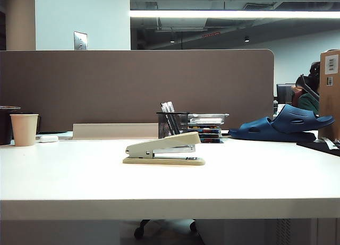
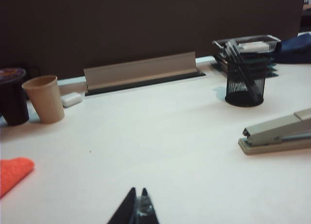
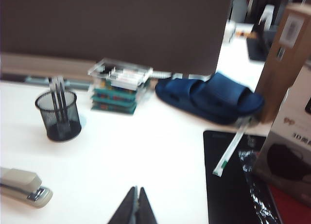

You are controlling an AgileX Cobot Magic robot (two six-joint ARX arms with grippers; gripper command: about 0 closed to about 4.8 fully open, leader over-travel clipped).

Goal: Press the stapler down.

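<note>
Stapler (image 1: pixel 164 149) sits at table centre in the exterior view, top arm raised at a slope, nothing touching it, hinge end toward 9 o'clock, mouth toward 3.

Largest down:
- Table (image 1: pixel 170 186): white, flat, carries everything.
- Partition (image 1: pixel 133 85): brown panel along the back edge at 12 o'clock.
- Box (image 1: pixel 330 91): brown cardboard, upright, at 3 o'clock edge.
- Slippers (image 1: pixel 287 125): blue, one lying on the other, at about 2 o'clock from the stapler, near the box.
- Cable flap (image 2: pixel 141 71): grey strip at the partition foot, 11 o'clock from the stapler.
- Tray stack (image 1: pixel 207 125): clear lidded boxes just beside the pen cup, on its 3 o'clock side.
- Pen cup (image 1: pixel 172 124): black mesh, pens upright inside, right behind the stapler at 12 o'clock.
- Paper cup (image 1: pixel 24 129): tan, far out at 9 o'clock, dark cup (image 1: pixel 6 123) just beside it.
- Orange cloth (image 2: pixel 13 173): only seen in left wrist view, near the table edge.
- White eraser-like block (image 1: pixel 48 138): beside the paper cup.

Left pincer (image 2: pixel 138 204): tips pressed together, holding nothing, above bare table, well apart from the stapler.
Right pincer (image 3: pixel 135 204): tips pressed together, holding nothing, above bare table, stapler off to one side, apart.
Neither arm shows in the exterior view.
</note>
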